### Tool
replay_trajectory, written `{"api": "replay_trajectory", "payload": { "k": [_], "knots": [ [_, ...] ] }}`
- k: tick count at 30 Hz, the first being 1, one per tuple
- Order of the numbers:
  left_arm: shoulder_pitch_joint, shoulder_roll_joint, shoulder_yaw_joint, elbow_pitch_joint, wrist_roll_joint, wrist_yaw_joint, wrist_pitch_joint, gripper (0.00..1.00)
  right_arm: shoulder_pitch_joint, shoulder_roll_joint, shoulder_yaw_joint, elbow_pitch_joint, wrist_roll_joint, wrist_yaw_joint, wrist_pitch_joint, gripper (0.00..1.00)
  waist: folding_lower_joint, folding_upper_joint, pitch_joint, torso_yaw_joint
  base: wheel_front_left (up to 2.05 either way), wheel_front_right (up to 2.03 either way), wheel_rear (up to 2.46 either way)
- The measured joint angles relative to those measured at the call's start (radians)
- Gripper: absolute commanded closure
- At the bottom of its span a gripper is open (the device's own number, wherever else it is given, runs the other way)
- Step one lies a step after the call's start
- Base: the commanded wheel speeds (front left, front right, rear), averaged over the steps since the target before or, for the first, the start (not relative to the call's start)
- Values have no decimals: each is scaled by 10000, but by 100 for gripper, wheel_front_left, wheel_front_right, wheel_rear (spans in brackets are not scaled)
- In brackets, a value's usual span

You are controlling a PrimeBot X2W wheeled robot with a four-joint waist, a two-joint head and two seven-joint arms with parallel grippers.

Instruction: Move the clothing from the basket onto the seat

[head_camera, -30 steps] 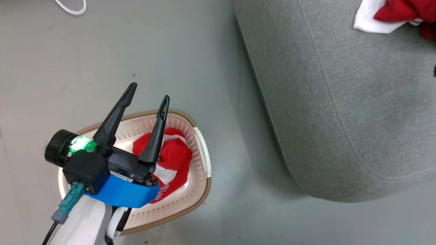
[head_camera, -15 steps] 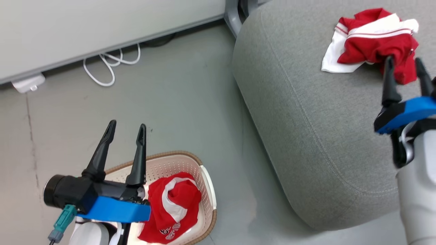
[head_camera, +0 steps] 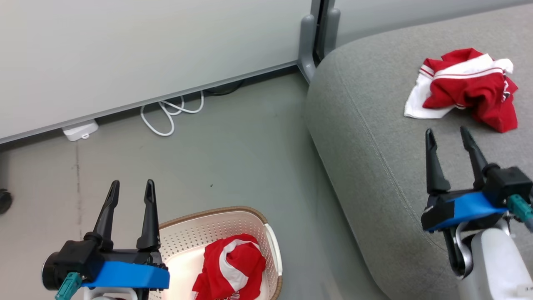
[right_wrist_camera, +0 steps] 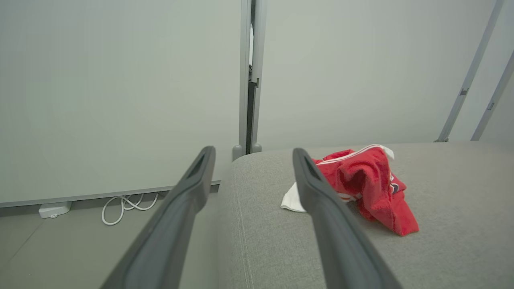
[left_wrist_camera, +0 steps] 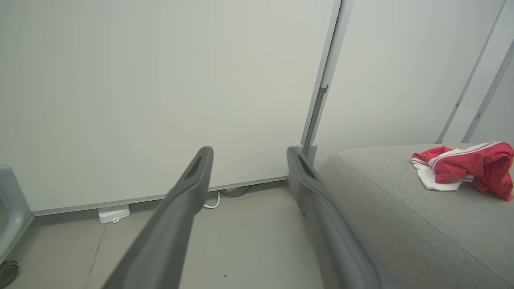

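Observation:
One red and white garment point(head_camera: 233, 273) lies crumpled in the cream perforated basket point(head_camera: 200, 229) on the floor at the bottom of the head view. A second red and white garment point(head_camera: 466, 89) point(left_wrist_camera: 466, 166) point(right_wrist_camera: 365, 184) lies on the grey sofa seat point(head_camera: 374, 137) point(right_wrist_camera: 441, 241) at the right. My left gripper point(head_camera: 131, 187) point(left_wrist_camera: 249, 154) stands open and empty just left of the basket, fingers pointing at the wall. My right gripper point(head_camera: 447, 135) point(right_wrist_camera: 251, 154) is open and empty above the sofa, a little short of the garment there.
A pale wall panel point(head_camera: 145, 50) runs along the back, with a grey post point(head_camera: 308, 46) by the sofa's corner. A white cable point(head_camera: 170, 114) and a small white adapter point(head_camera: 79, 130) lie on the grey floor point(head_camera: 233, 158) at the wall's foot.
The head camera has tilted up, bringing the wall into view and pushing the basket toward the bottom edge. My right gripper has drawn back from the garment on the sofa, which stays there.

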Motion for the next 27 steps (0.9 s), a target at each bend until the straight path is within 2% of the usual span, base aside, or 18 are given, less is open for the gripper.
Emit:
{"api": "replay_trajectory", "payload": {
  "k": [13, 21, 27],
  "knots": [
    [611, -274, 604, 790, 132, -44, 0, 0, 2255, 192, 790, -1164, 267, 0, 635, 0, 1, 0, -888, 1160, 0, 0, 0],
    [784, -293, 692, 1129, 142, -48, 0, 0, 2757, 203, 901, -1615, 230, 0, 920, 0, 1, 0, -1287, 1818, 0, 0, 0],
    [809, -259, 727, 1197, 58, -48, 0, 0, 2843, 205, 999, -1831, 332, 0, 997, 0, 1, 0, -1271, 2009, 0, 0, 0]
  ]
}}
